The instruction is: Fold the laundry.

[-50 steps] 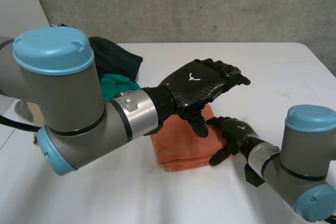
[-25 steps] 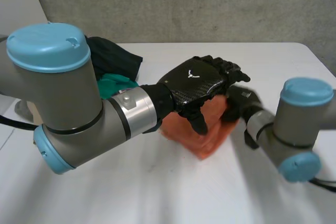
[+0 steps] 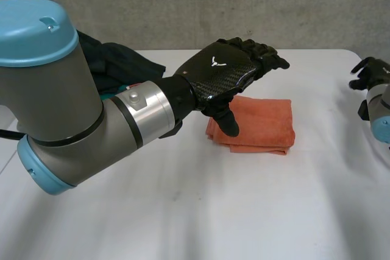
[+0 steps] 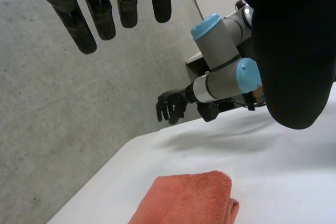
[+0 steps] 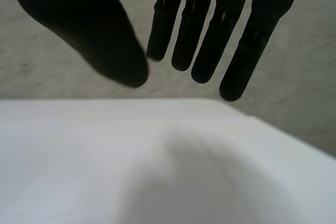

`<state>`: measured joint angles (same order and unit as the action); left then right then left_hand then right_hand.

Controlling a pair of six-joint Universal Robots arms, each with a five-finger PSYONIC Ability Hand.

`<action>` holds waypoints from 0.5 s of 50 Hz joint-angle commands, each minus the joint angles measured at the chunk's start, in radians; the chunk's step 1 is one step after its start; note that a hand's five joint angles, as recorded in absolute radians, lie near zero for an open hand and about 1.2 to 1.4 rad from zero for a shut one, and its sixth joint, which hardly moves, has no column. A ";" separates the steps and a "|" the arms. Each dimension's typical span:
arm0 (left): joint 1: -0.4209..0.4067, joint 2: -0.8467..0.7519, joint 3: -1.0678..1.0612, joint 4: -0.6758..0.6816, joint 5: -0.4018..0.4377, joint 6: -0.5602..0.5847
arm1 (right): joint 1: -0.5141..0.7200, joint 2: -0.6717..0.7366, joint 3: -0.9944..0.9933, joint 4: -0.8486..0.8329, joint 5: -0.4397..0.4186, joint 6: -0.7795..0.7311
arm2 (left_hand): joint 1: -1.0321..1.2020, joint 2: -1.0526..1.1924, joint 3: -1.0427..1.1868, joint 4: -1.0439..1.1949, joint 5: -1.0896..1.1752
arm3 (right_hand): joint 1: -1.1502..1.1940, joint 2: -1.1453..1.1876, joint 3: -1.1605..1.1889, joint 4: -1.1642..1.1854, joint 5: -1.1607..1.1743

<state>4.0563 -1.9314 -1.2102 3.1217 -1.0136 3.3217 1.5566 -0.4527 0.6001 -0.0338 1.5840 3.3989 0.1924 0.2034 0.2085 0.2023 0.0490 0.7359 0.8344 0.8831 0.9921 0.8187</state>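
The folded orange towel (image 3: 261, 126) is seen flat on the white table (image 3: 183, 211) just beneath the left hand (image 3: 222, 78), which is held open above it with nothing grasped, while the right hand (image 3: 369, 72), likewise open and empty, is well apart, so the left is judged nearer.

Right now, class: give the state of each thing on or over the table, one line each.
orange towel: folded, lying flat, untouched.
left hand: open, above the towel.
right hand: open, holding nothing, apart from the towel.
dark clothes: unfolded heap.
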 commanded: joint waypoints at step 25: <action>-0.002 -0.017 -0.046 0.001 -0.010 0.001 | 0.046 -0.067 0.115 0.339 -0.657 -0.480 | 0.015 0.004 -0.001 0.005 -0.016 | -0.561 -0.660 -0.709 -0.818 -0.819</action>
<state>4.0533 -1.9451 -1.2533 3.1230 -1.0239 3.3218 1.5879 -0.5500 0.7467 0.2980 0.9919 2.9168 0.1924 0.2034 0.2085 0.2023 0.0490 0.2225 0.2024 0.2089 0.2097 0.0464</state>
